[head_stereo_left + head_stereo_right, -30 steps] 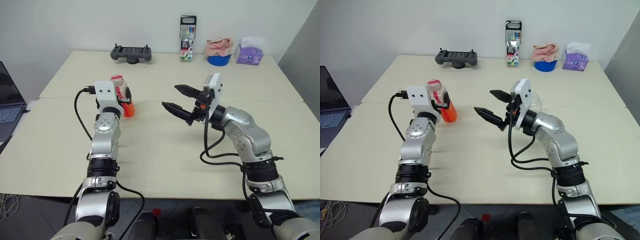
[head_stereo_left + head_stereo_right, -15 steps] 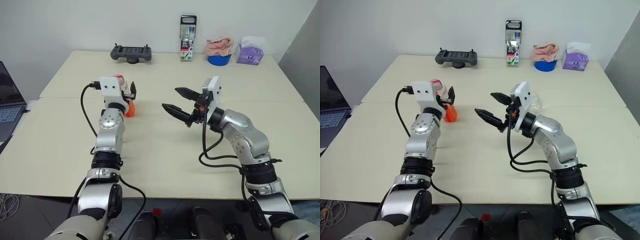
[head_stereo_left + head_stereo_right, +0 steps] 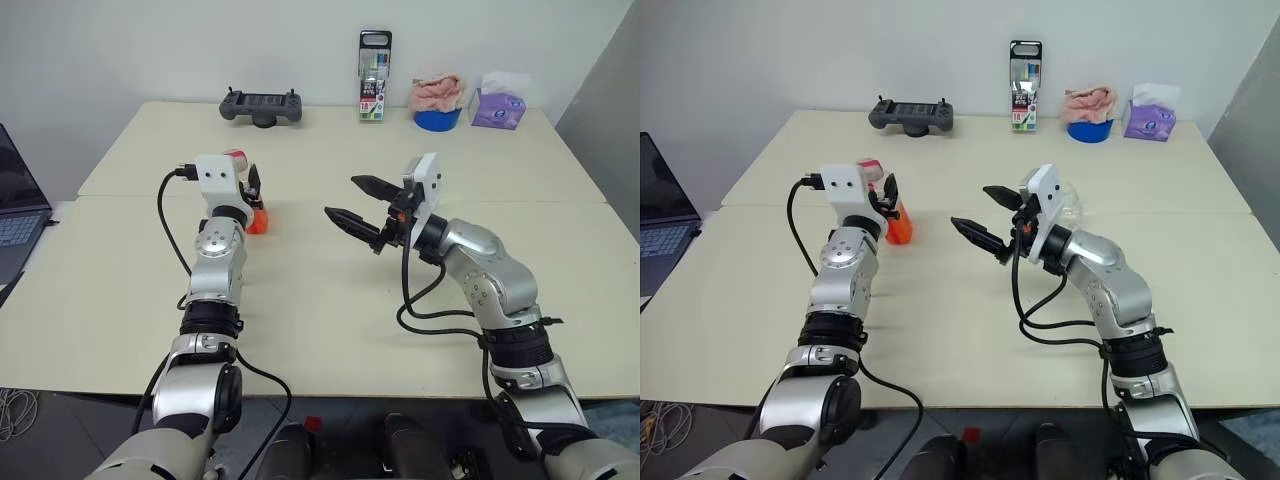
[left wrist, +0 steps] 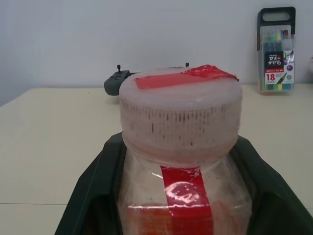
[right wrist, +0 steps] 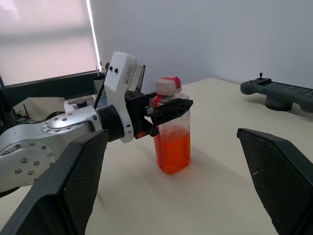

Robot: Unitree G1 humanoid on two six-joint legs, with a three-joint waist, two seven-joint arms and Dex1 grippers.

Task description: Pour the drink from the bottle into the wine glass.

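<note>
- Bottle: a small clear squarish plastic bottle with a pink-and-white cap and a red label strip, standing upright on the pale cream worktop, left of centre.
- Translucent orange-red drink fills roughly the lower half of the bottle; the cap is on.
- The left tool has a black finger on each side of the bottle's upper body, just under the cap. The fingers look drawn in against the plastic, pinching it.
- The right tool hovers above the worktop right of centre, its two black fingers spread wide with nothing between them.
- A small clear stemmed wine glass is partly hidden just behind the right tool's wrist; I can make out only part of its bowl.
- Along the far edge sit a dark handheld controller, a tall box of coloured pens, a blue bowl with a pink cloth and a purple tissue box.
- Handling, as I judge it: the bottle looks light and thin-walled, so a hard squeeze may dent it, and smooth plastic can slip. The flat sides just below the cap seem the best hold.
- The cap must come off before pouring.
- The glass is likely fragile and easily tipped; the stem looks the safest place to steady it.
</note>
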